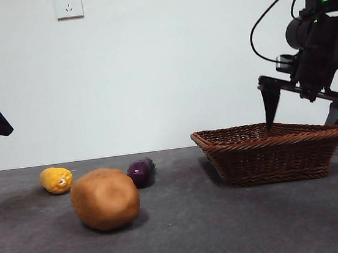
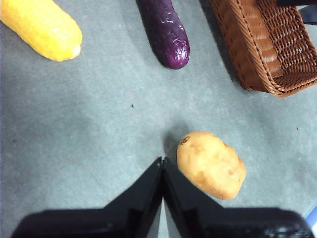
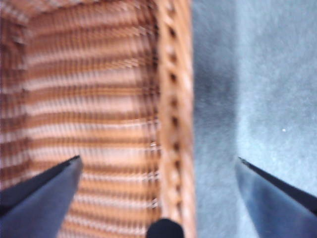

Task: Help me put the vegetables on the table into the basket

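1. Overall, the flat dark grey matte table [image 1: 231, 230] has a faintly mottled surface, and all three vegetables lie on it, outside the basket.
2. The shallow rectangular dark brown wicker basket [image 1: 272, 160] has flared woven sides and a braided rim; no vegetable is seen in the part of its inside that shows.
3. The large round tan-brown potato [image 1: 105, 198] has dull, slightly dimpled skin and sits nearest the front camera, well apart from the basket.
4. The small glossy dark purple eggplant [image 1: 141, 171] lies just behind the potato, between it and the basket.
5. The small yellow lumpy vegetable [image 1: 56, 180] lies at the far side from the basket.
6. A white wall socket [image 1: 68, 3] sits high on the plain wall.
7. The right gripper [image 1: 306, 116] hangs above the basket, its jaws spread wide, straddling the rim and holding nothing.
8. The left gripper [image 2: 162, 161] hovers above the table well to the left of the potato, jaws pressed together and empty.
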Tool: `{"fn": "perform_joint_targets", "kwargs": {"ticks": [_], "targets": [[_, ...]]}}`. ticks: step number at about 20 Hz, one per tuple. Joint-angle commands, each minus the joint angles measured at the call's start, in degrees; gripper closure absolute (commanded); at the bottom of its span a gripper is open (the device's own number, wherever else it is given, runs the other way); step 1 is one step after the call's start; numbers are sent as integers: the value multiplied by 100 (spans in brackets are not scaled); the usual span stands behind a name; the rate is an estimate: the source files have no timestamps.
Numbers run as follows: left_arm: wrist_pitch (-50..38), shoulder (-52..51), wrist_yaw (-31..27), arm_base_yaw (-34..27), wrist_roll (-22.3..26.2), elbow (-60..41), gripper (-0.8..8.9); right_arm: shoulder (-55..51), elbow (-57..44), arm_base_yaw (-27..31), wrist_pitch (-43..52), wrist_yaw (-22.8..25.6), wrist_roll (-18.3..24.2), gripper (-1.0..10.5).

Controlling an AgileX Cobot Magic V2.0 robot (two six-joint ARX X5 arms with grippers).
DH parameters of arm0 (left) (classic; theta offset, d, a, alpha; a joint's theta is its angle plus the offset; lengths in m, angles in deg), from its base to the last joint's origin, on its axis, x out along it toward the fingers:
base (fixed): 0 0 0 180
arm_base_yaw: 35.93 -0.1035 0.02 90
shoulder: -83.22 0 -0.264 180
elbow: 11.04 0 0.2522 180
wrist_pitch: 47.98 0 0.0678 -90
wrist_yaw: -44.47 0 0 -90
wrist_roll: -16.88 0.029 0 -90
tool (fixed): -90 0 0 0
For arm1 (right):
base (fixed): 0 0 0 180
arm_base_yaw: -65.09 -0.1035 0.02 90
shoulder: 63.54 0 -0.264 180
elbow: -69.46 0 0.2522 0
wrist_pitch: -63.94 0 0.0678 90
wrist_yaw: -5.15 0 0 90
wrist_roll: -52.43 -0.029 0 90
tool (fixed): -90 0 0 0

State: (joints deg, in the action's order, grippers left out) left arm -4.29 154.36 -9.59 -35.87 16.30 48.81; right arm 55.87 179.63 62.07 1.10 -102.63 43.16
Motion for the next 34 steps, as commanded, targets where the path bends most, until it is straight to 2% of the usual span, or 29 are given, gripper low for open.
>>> {"fn": "perform_joint_targets", "kwargs": {"ticks": [1,3,4,11,14,16,17,19,20,22,24,28,32,34], "targets": [[7,24,4,4,87,9,816,162,13,-7,-4,22,164,635],[7,24,2,4,87,9,816,162,13,-7,11,11,291,925],[7,24,2,4,87,9,816,164,13,-7,-52,-37,293,956],[31,24,-2,2,66,24,816,197,131,17,-258,4,442,957],[326,24,-63,4,55,195,816,-157,278,48,-398,-109,511,957],[404,24,-780,4,-105,378,811,-588,278,48,-527,-133,643,957],[428,28,-1165,4,-179,490,769,-817,278,48,-656,-131,726,957],[496,151,-1700,4,-214,763,485,-1272,278,48,-894,-136,852,957],[529,306,-1825,4,-234,933,398,-1495,278,48,-1032,-133,927,957],[584,754,-1847,31,-363,1349,313,-1928,278,48,-1384,-131,1104,957],[940,1423,-2096,44,-402,1989,268,-2330,278,46,-1659,-131,1204,957],[1753,2872,-2138,177,-1005,3595,268,-2981,278,44,-2037,-129,1425,957],[2374,4022,-2706,468,-1541,4953,270,-3287,278,39,-2218,-133,1447,957],[2638,4553,-2822,603,-1606,5458,279,-3305,275,-13,-2317,-131,1447,957]]}}
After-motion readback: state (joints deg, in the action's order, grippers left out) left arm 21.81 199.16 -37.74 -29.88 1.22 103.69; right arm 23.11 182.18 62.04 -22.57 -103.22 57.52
